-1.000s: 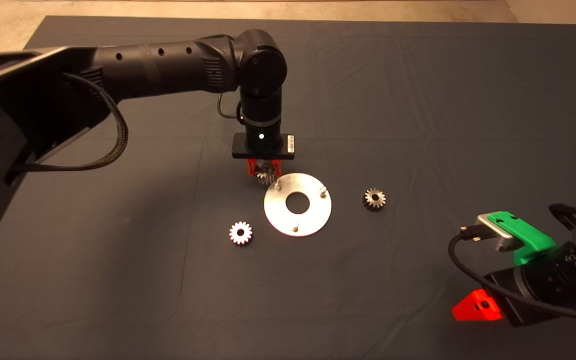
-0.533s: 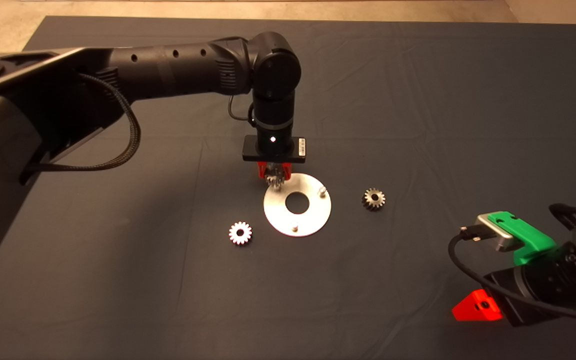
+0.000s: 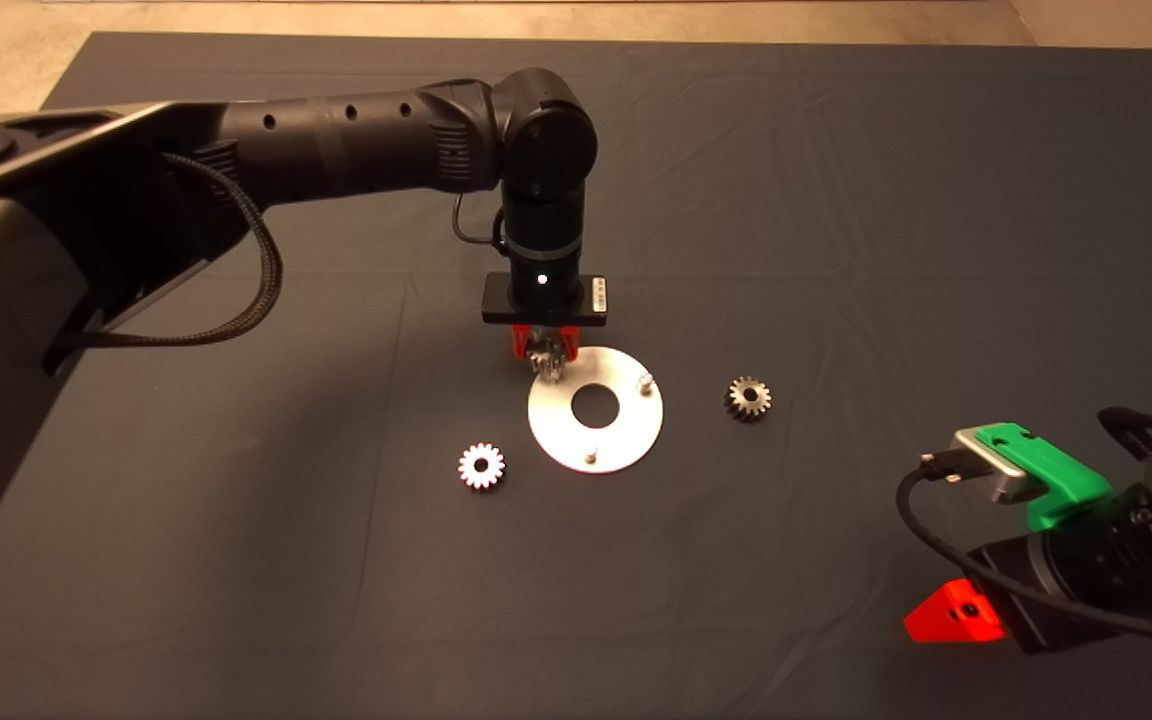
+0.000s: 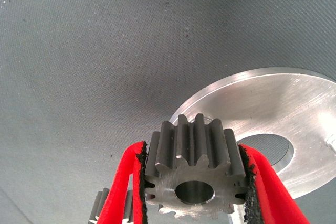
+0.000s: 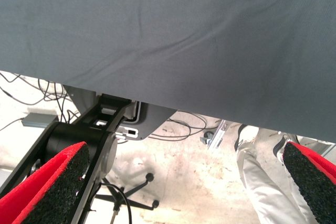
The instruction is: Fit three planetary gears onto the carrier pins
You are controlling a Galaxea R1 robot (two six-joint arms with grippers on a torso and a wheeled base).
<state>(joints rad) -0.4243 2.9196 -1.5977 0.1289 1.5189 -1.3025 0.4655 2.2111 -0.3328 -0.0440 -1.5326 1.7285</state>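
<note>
My left gripper (image 3: pixel 543 358) is shut on one planetary gear (image 3: pixel 544 362) and holds it over the back-left rim of the round silver carrier disc (image 3: pixel 628 430). In the left wrist view the gear (image 4: pixel 193 174) sits between the red fingers (image 4: pixel 128 182), its hole facing the camera, with the disc (image 4: pixel 273 103) behind it. Two carrier pins (image 3: pixel 644 381) (image 3: pixel 589 453) stand bare; the third is hidden under the held gear. A second gear (image 3: pixel 481 466) lies on the mat left of the disc. A third gear (image 3: pixel 749 398) lies to its right.
My right gripper (image 3: pixel 956 612) is parked at the lower right edge; in its wrist view it (image 5: pixel 181 182) is open and looks past the mat's edge (image 5: pixel 173 98) at the floor. Cables, a black stand (image 5: pixel 84 135) and a person's leg (image 5: pixel 257 171) show there.
My left gripper has moved right with the gear, from beside the disc to over its back-left rim. The back-left pin, visible before, is now covered. The right arm has not moved.
</note>
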